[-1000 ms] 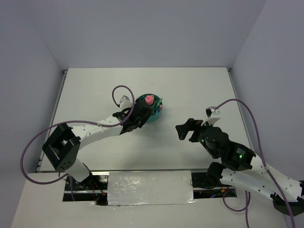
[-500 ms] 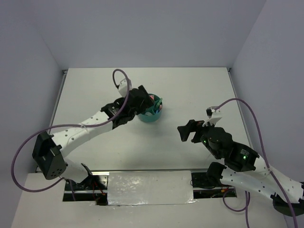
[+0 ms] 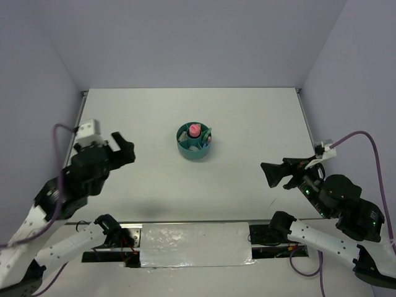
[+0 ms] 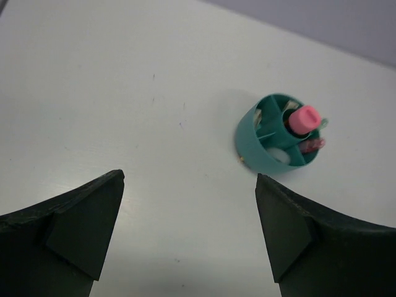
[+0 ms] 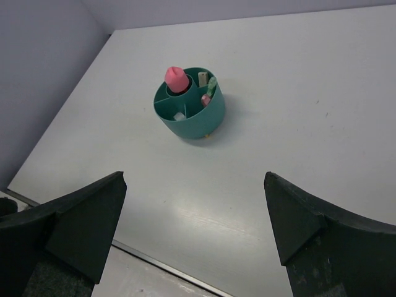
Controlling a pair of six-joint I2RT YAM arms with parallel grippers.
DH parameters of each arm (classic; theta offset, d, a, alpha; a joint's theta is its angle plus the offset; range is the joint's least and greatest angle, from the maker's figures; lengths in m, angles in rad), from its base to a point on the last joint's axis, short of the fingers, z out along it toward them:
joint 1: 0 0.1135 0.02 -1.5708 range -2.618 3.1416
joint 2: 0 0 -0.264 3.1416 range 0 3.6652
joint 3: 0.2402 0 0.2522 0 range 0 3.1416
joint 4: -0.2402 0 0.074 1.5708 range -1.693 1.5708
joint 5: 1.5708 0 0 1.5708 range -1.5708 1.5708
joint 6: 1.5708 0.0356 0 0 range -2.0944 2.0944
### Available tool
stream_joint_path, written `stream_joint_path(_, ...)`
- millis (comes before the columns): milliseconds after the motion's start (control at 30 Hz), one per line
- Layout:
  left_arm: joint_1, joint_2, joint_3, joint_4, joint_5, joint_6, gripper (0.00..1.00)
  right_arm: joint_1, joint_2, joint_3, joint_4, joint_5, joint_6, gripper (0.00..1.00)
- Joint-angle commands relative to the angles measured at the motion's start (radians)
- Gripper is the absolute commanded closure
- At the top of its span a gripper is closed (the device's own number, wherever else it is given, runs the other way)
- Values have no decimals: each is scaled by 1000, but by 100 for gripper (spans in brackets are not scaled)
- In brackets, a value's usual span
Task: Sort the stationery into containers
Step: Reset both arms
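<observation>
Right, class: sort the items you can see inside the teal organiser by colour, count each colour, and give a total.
Pink: 2, the pink tube and a pink capsule
Green: 1, a green capsule
Pale: 3, two beige erasers and a white eraser
Total: 6 showing in the teal organiser; more may lie hidden.

Left arm (image 3: pixel 69 180) folded near base, left fingers (image 4: pixel 69 230) spread wide, empty; right arm (image 3: pixel 346 207), right fingers (image 5: pixel 69 224) alike.

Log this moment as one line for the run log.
left gripper: open, empty | right gripper: open, empty | teal organiser: upright, pink tube standing in its middle
</observation>
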Motion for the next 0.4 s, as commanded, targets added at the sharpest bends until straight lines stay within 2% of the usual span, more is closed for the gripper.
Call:
stream_joint_path(0, 3, -187, -24, -23, -70, 93, 1, -2, -39, 59, -100, 24, -40, 0)
stream_joint_path(167, 3, -364, -81, -55, -129, 122, 1, -2, -123, 49, -114, 37, -54, 0)
stream_joint_path(367, 3, -441, -168, -35, -135, 127, 1, 0, -122, 10, -96, 52, -50, 0)
